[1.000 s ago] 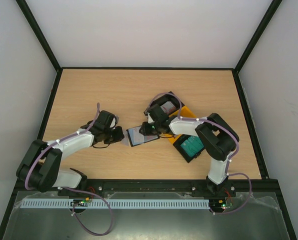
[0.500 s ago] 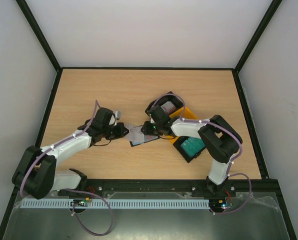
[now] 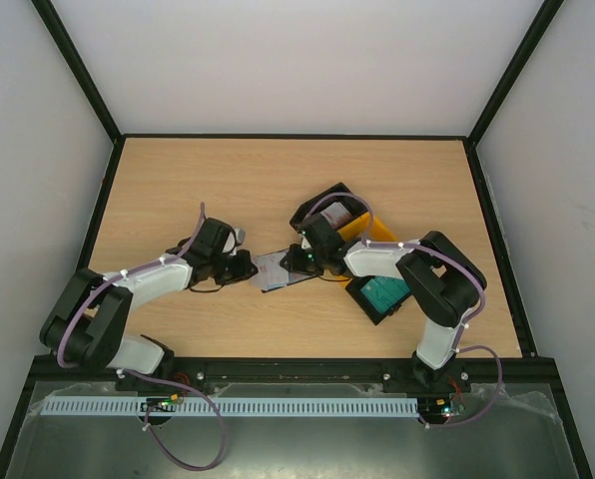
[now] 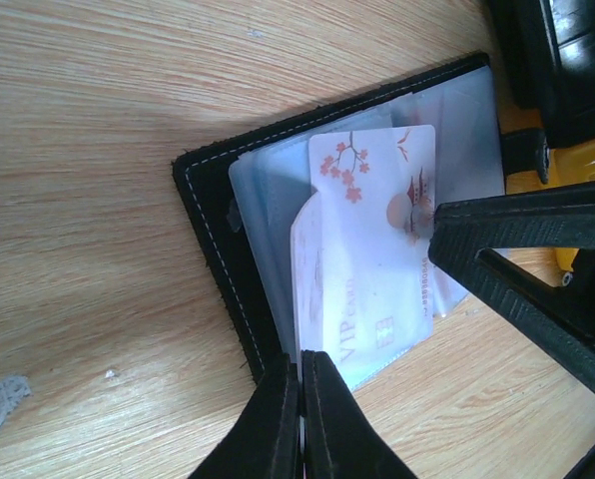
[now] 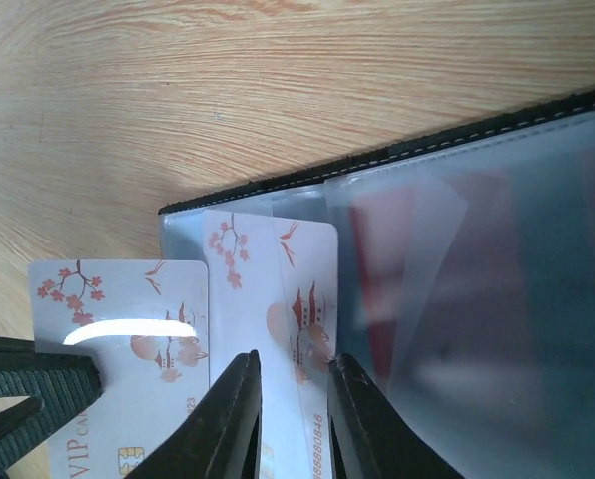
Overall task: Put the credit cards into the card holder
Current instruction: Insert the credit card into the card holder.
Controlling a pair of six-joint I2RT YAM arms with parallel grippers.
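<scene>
Pale credit card in left fingers

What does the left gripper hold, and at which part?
A pale credit card, pinched by the left gripper at its long edge near the VIP corner.

In the right wrist view, the blossom-printed card on the left reads "VIP CA", cut off by the picture's edge. The second card beside it bears blurred digits, perhaps "0846".

pale wooden table, joined black and yellow bins right of centre, white walls
</scene>
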